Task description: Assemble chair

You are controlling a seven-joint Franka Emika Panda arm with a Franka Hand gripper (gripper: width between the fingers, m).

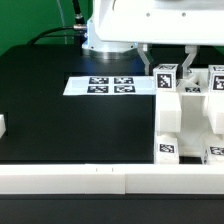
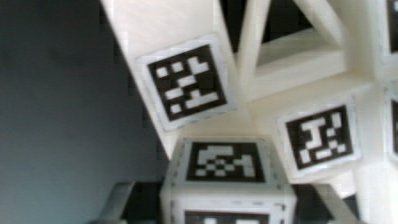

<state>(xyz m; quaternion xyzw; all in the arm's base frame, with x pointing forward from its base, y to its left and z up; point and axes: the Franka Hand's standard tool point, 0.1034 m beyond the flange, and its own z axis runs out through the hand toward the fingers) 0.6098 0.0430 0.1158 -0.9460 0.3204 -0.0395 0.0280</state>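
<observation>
White, chunky plastic makes up the chair (image 1: 190, 115), a cluster of blocky parts standing at about three o'clock on the matte black table (image 1: 70, 125). Its faces are smooth and squared off, with open gaps between the uprights, and several carry black-and-white square tags; no letters or brand names can be read on them, only pixel-like patterns. In the wrist view the tags look slightly blurred, stuck on flat white panels set at angles to one another. The gripper (image 1: 168, 62) hangs from the white arm at roughly one o'clock, its grey fingers (image 1: 147, 58) reaching down to the top of the chair and clamped on one tagged part of it. Thin and flat, the marker board (image 1: 110, 86) lies near twelve o'clock, printed with four tags. A white rail (image 1: 60, 178) borders the table's near edge.
</observation>
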